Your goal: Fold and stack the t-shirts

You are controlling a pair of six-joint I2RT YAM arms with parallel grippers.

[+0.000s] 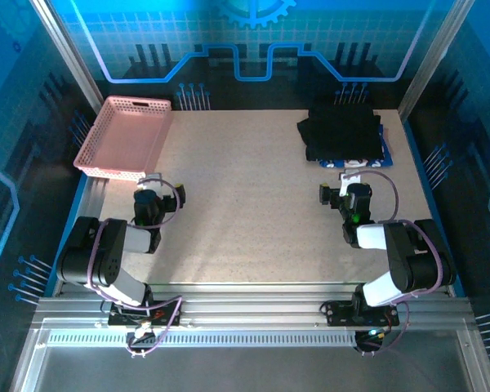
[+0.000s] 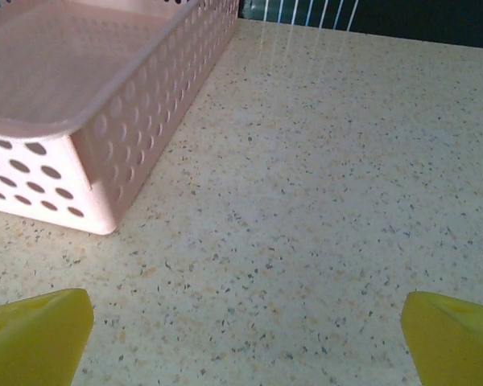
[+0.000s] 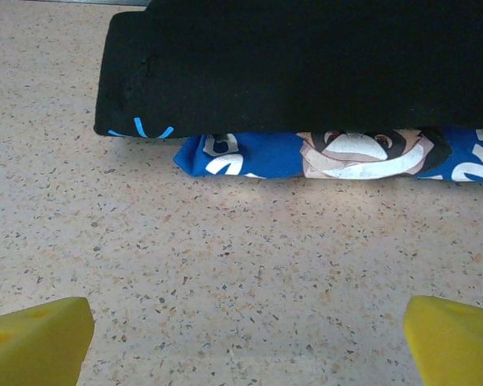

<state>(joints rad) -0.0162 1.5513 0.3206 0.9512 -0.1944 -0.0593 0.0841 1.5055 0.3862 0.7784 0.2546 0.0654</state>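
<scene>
The pink basket (image 1: 139, 102) sits at the far left corner of the table (image 1: 245, 204), its whole perforated floor showing. Well to the right of the basket, at the far right of the table, the black shirt (image 1: 343, 131) lies folded on top of the folded blue shirt (image 3: 258, 157). The blue shirt's printed edge sticks out on the near side. The left gripper (image 2: 245, 338) hovers just in front of the basket's near corner, fingers wide apart, holding nothing. The right gripper (image 3: 248, 338), far to the basket's right, hovers just before the shirt pile, also spread wide and gripping nothing.
</scene>
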